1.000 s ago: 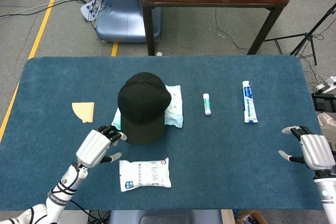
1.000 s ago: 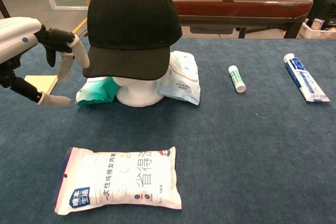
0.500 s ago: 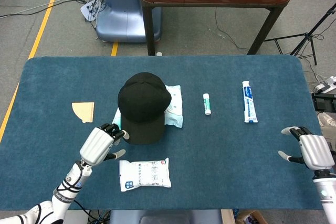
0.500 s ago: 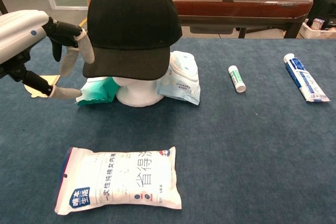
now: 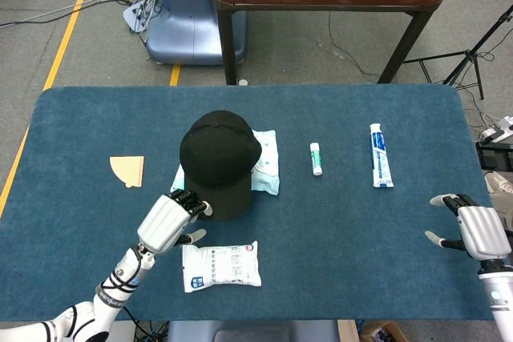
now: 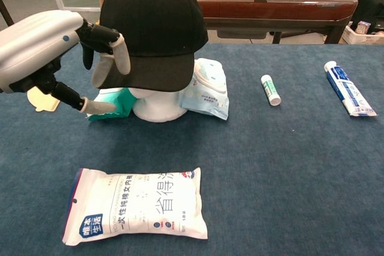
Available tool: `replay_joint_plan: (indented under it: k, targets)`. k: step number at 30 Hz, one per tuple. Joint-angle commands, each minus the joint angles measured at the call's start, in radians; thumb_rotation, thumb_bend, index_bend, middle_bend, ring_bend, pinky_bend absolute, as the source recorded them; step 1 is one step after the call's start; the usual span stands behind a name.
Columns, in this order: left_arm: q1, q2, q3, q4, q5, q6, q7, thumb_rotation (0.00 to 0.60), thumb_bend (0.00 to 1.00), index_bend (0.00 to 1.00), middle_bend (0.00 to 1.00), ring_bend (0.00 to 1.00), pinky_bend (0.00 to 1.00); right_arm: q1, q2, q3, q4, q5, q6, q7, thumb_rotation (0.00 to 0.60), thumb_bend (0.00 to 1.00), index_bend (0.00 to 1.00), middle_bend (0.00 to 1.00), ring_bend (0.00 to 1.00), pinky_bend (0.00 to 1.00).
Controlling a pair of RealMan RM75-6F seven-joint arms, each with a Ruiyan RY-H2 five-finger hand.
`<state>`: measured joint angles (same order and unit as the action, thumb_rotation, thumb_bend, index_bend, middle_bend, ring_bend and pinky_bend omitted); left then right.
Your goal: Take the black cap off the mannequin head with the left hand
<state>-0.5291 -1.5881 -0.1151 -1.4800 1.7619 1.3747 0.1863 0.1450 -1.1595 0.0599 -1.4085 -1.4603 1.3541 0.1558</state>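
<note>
The black cap [image 5: 218, 158] sits on the white mannequin head [image 6: 157, 107] left of the table's middle, its brim [image 6: 150, 79] pointing toward me. My left hand [image 5: 170, 220] is at the brim's left front corner. In the chest view its fingers [image 6: 115, 52] lie over the top of the brim while the thumb [image 6: 96, 107] is just short of its front edge, with a gap still between them. I cannot tell whether they touch the cap. My right hand [image 5: 474, 230] rests with fingers apart and holding nothing at the table's right edge.
A white tissue packet [image 5: 220, 266] lies in front of the cap, just right of my left forearm. Soft packets [image 6: 207, 88] lean against the mannequin head. A small tube [image 5: 316, 158], a toothpaste tube [image 5: 381, 155] and a tan paper piece [image 5: 128, 170] lie on the blue cloth.
My left hand has moved right and forward from beside the cap until its fingers are over the brim and its thumb just short of the brim's front edge. The cap and my right hand have not moved.
</note>
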Motion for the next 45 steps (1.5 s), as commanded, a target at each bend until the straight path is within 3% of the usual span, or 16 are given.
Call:
replay_joint_plan:
  k: [1, 10, 45]
  targets:
    - [-0.01, -0.021, -0.007, 0.027, -0.001, 0.006, 0.009, 0.6, 0.02, 0.5, 0.72, 0.44, 0.52, 0.0, -0.001, -0.001, 0.002, -0.001, -0.001, 0.003, 0.6, 0.0, 0.38, 0.4, 0.31, 0.6]
    - [-0.023, -0.072, -0.013, 0.116, 0.005, 0.046, 0.011, 0.6, 0.02, 0.51, 0.72, 0.44, 0.53, 0.0, -0.004, -0.002, 0.008, -0.001, -0.004, 0.008, 0.6, 0.0, 0.38, 0.4, 0.31, 0.6]
    - [-0.062, -0.194, -0.031, 0.279, 0.008, 0.168, -0.045, 0.6, 0.02, 0.57, 0.77, 0.49, 0.57, 0.0, -0.013, -0.005, 0.024, 0.003, -0.016, 0.022, 0.6, 0.0, 0.38, 0.4, 0.31, 0.6]
